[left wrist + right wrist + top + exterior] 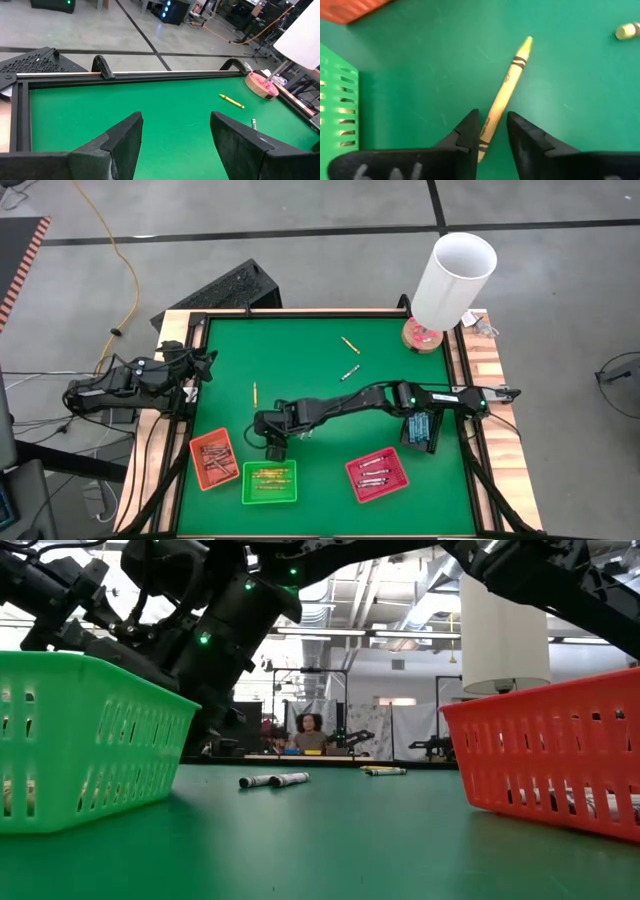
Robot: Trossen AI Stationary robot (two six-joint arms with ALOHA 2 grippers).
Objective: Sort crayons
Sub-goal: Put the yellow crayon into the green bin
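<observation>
Dark fingers (465, 137) of the right gripper (492, 135) straddle a yellow crayon (506, 85) lying on the green mat (330, 380), closing in on its lower end, just above the green tray (270, 482). Three more crayons (350, 358) lie loose farther up. Over at the mat's left edge, the left gripper (175, 145) waits, spread wide and empty.

Yellow crayon (502, 95) — between claw fingers
</observation>
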